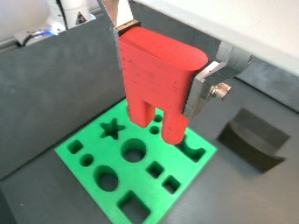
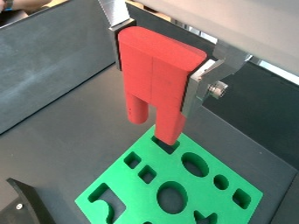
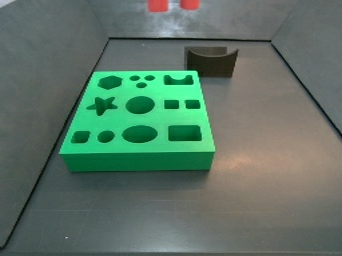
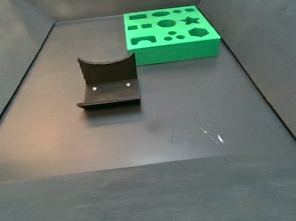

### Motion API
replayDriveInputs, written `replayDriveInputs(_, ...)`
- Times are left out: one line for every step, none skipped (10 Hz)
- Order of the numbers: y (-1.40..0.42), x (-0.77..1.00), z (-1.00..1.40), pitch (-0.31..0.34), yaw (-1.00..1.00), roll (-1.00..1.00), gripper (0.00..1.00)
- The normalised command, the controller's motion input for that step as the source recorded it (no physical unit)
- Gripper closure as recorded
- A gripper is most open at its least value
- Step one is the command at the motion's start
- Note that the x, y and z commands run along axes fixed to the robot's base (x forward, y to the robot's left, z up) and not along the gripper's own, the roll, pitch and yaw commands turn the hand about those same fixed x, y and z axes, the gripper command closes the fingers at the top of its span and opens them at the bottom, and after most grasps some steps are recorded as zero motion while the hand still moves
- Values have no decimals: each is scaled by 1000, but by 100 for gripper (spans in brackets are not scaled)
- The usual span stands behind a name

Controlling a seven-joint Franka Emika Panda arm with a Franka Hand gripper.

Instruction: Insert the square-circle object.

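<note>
My gripper (image 1: 158,83) is shut on the square-circle object (image 1: 155,74), a red piece with a rounded head and two prongs, one round and one square. Silver fingers (image 1: 198,92) clamp its sides, also in a wrist view (image 2: 158,74). It hangs prongs down, well above the green board (image 1: 87,153) with shaped holes, its prong tips over the board's far edge. In a side view only the red prong tips (image 3: 174,5) show at the upper border, behind the board (image 3: 140,158). The gripper is out of view in a side view where the board (image 4: 177,51) lies at the back.
The dark fixture (image 3: 211,62), a bracket with a curved top on a base plate, stands on the floor apart from the board (image 4: 108,85). It also shows in both wrist views (image 1: 254,136) (image 2: 24,206). Dark walls enclose the floor.
</note>
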Motion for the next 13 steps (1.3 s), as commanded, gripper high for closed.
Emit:
replayDriveInputs(-671, -766, -1000, -27, -71, 0, 100)
replayDriveInputs(-706, -751, -1000, -41, -74, -10, 100)
replayDriveInputs(-649, -751, -934, -39, -69, -50, 100)
replayDriveInputs(-251, -843, -926, -71, -257, -69, 100)
replayDriveInputs(-14, -643, -971, -119, -480, -73, 100)
replayDriveInputs(0, -374, -886, -96, -474, -124, 100)
replayDriveInputs(71, -174, -754, -1, -466, -184, 100)
replayDriveInputs(6, -180, -620, -11, -274, -267, 100)
replayDriveInputs(17, -126, -497, -37, 0, -206, 100)
replayDriveInputs(0, -191, -451, -56, 77, -226, 100)
replayDriveInputs(0, -263, -409, -57, 157, -227, 100)
replayDriveInputs(0, -283, -269, -121, 134, -171, 100)
replayDriveInputs(0, -229, -231, -111, 123, -127, 100)
